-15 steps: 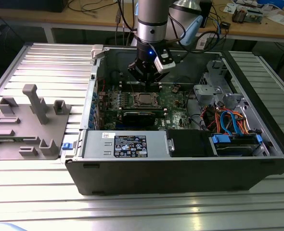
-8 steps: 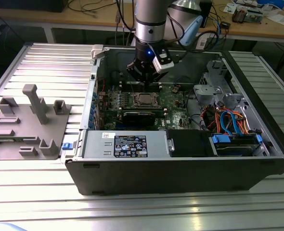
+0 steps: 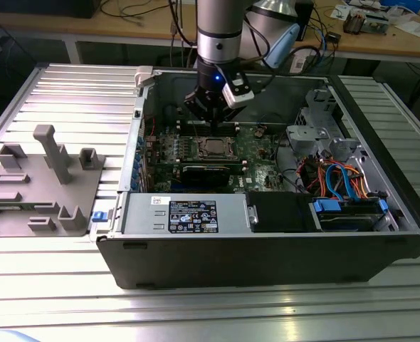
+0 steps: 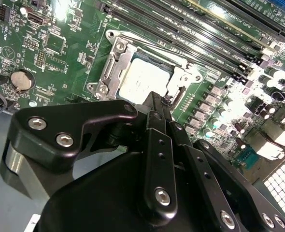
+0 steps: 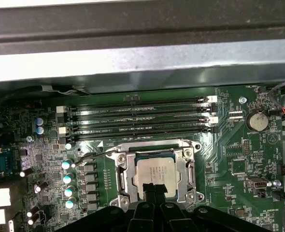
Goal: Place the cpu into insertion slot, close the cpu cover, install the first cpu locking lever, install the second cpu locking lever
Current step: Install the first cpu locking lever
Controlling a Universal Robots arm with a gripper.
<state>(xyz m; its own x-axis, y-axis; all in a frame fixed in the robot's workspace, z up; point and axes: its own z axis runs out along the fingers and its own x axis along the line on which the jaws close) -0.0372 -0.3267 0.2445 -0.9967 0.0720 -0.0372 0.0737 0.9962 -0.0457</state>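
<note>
The cpu [image 5: 154, 170] lies flat in the insertion slot [image 5: 154, 143], its silver-grey top facing up; it also appears as the cpu [image 4: 141, 81] and the cpu [image 3: 214, 147]. The cpu cover [image 5: 187, 170] sits down around the chip as a silvery frame, shown too as the cpu cover [image 4: 114, 65]. A thin wire locking lever [image 5: 92, 156] runs out from one side of the socket. My gripper [image 5: 152, 187] is shut, its tips just over the chip's edge; the same gripper [image 4: 161, 100] and gripper [image 3: 208, 114] hang above the socket inside the case.
Long memory slots [image 5: 137, 118] lie beside the socket, a coin battery [image 5: 256, 121] past them. The case wall [image 5: 133, 58] rises close behind. A black card [image 3: 206, 171], power supply [image 3: 185, 214] and cabled drive cage [image 3: 338, 178] crowd the case. A grey fixture [image 3: 43, 178] stands on the table.
</note>
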